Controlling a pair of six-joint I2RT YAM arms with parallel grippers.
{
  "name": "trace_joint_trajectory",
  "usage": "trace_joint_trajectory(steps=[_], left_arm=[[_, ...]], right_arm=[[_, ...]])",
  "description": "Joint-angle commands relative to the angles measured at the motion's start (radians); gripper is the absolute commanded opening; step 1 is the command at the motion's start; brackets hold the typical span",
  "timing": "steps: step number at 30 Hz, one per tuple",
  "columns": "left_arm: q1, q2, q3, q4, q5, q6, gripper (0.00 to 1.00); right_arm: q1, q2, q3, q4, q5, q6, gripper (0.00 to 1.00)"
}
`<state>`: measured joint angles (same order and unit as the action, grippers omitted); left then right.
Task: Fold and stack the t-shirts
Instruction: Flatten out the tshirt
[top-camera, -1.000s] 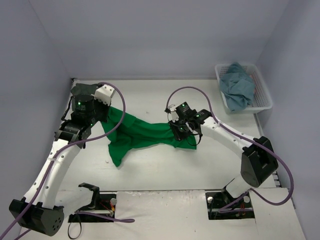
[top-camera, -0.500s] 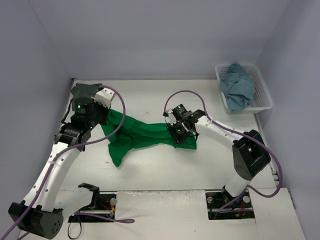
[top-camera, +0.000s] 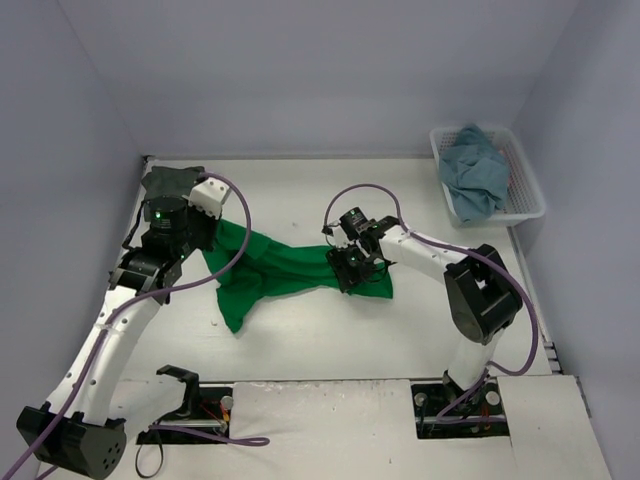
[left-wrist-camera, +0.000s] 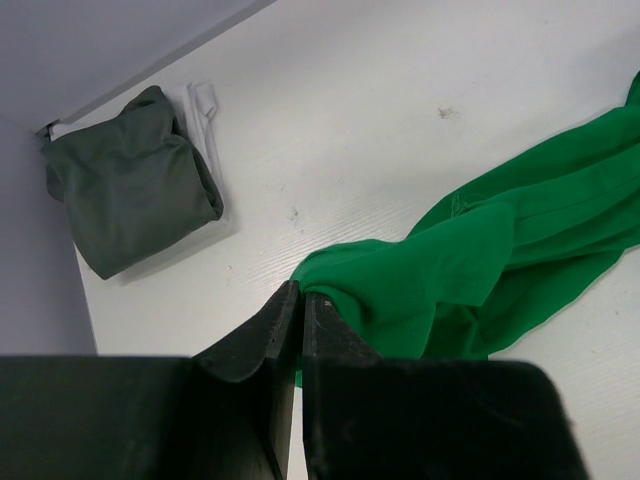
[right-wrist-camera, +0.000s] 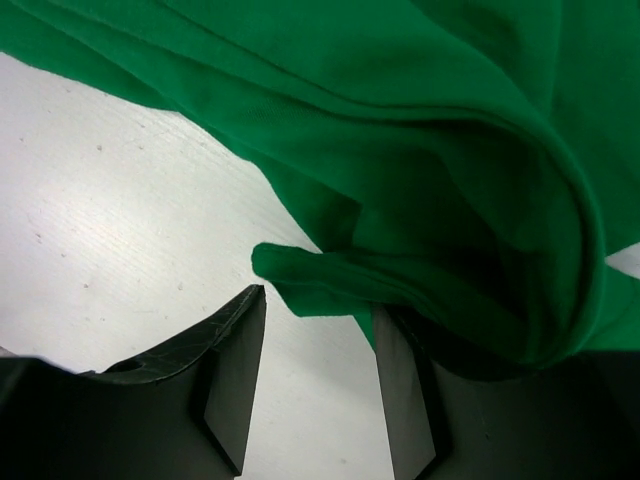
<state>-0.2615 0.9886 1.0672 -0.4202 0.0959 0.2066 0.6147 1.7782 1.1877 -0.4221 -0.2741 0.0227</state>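
Left gripper (left-wrist-camera: 300, 298): pressed together, pinching a bunched edge of the green t-shirt (left-wrist-camera: 470, 270). Found in the top view at left of centre (top-camera: 207, 236), high over the white surface (top-camera: 300, 195).

Green t-shirt (top-camera: 275, 272): unfolded, rumpled, stretched in a loose band across the middle of the top frame from the left gripper to the right gripper (top-camera: 352, 268). One flap trailing toward the lower left of the band, lying flat on the surface.

Right gripper (right-wrist-camera: 320, 303): spread, fingers (right-wrist-camera: 235, 350) well apart. Small fold of green cloth lying in the gap between them, not clamped. Right-hand finger against the cloth; left-hand finger just beside the fold's tip, bare surface showing below. Rest of the shirt piled in deep creases across the upper part of the right wrist frame.

Upper left of the left wrist frame: olive-grey t-shirt (left-wrist-camera: 130, 195), folded into a compact block in the corner by the walls. Beneath it, a white t-shirt (left-wrist-camera: 207, 118), only an edge showing along its right side. Both well apart from the green one.

Upper right of the top frame: white slatted basket (top-camera: 527, 192) against the right wall. Inside it, a crumpled dusty-blue t-shirt (top-camera: 475, 178), one part raised above the rim.
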Motion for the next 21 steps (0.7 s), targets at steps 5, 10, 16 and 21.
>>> trace_joint_trajectory(steps=[5,10,16,21], left_arm=[[0.004,-0.031,0.002,0.083,-0.013,0.019,0.00],[0.004,-0.030,-0.001,0.083,-0.016,0.022,0.00],[0.004,-0.033,0.002,0.083,-0.016,0.020,0.00],[0.004,-0.036,0.007,0.080,-0.016,0.024,0.00]], right_arm=[[0.002,-0.014,0.058,0.002,-0.068,-0.013,0.44],[0.031,0.007,0.066,0.005,-0.053,-0.023,0.45],[0.077,0.069,0.073,0.009,-0.014,-0.047,0.45],[0.091,0.093,0.079,0.009,0.041,-0.053,0.45]])
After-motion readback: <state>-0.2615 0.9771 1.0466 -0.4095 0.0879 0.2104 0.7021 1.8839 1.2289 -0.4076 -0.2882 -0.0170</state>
